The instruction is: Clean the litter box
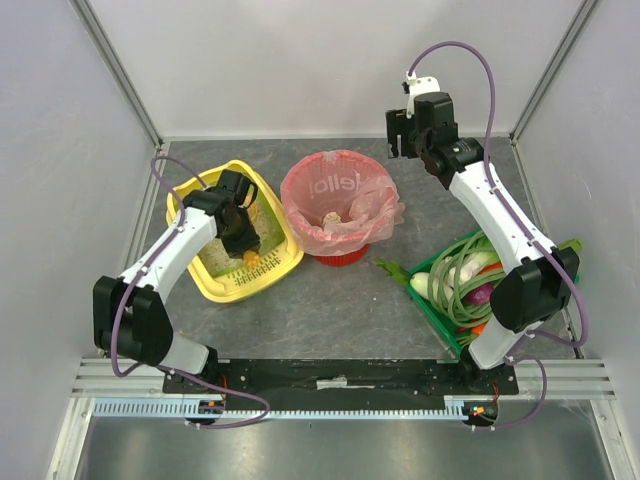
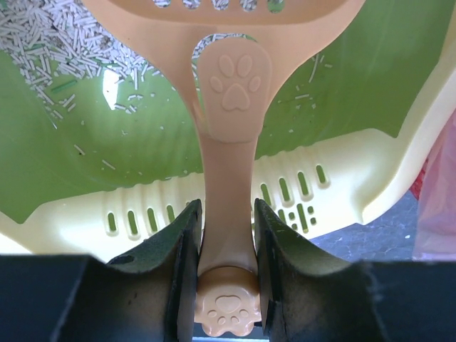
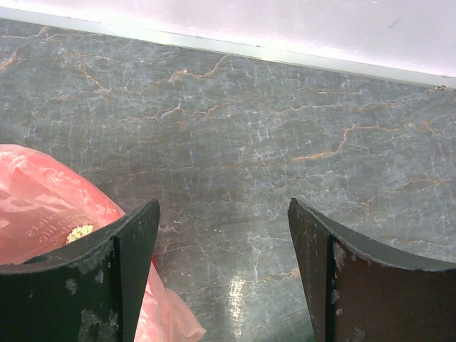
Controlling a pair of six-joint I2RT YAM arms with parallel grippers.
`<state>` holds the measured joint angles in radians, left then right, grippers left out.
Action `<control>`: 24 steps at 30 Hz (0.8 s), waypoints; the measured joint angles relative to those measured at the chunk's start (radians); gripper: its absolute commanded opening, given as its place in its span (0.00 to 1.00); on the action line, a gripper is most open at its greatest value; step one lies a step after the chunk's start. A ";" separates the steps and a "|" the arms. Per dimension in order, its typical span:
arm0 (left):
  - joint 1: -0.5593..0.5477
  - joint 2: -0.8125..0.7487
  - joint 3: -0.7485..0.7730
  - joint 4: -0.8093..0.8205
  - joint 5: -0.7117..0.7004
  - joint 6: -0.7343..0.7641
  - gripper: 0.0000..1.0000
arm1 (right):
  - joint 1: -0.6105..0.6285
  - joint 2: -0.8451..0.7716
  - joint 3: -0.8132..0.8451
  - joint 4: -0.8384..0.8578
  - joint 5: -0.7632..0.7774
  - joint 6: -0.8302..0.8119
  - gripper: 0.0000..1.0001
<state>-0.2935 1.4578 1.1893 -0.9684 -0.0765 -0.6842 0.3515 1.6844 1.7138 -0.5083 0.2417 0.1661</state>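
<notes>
The yellow litter box (image 1: 280,262) with green inner walls sits at the left of the table; it also shows in the left wrist view (image 2: 342,171), slotted rim nearest, with pale litter (image 2: 50,35) at the far left. My left gripper (image 1: 248,248) is over the box, shut on the handle of an orange paw-print litter scoop (image 2: 228,178) whose slotted blade points into the box. My right gripper (image 1: 400,135) is open and empty, high above the bare table at the back right (image 3: 224,263).
A round red bin with a pink bag (image 1: 340,205) stands in the middle, just right of the litter box; its bag edge shows in the right wrist view (image 3: 50,206). A green tray of vegetables (image 1: 425,300) sits at the right front under the right arm.
</notes>
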 measured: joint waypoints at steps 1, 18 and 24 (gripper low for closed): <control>0.001 -0.002 -0.005 -0.001 0.004 -0.001 0.02 | 0.000 0.000 0.000 0.000 0.000 -0.001 0.81; 0.000 -0.030 -0.040 -0.014 0.045 -0.003 0.02 | 0.000 0.000 0.000 0.000 -0.011 0.009 0.81; 0.000 -0.032 -0.041 -0.024 0.036 -0.003 0.02 | 0.000 0.000 0.000 0.000 -0.019 0.012 0.81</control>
<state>-0.2932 1.4254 1.1481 -0.9920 -0.0402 -0.6876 0.3515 1.6844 1.7134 -0.5079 0.2222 0.1780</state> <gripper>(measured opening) 0.392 0.808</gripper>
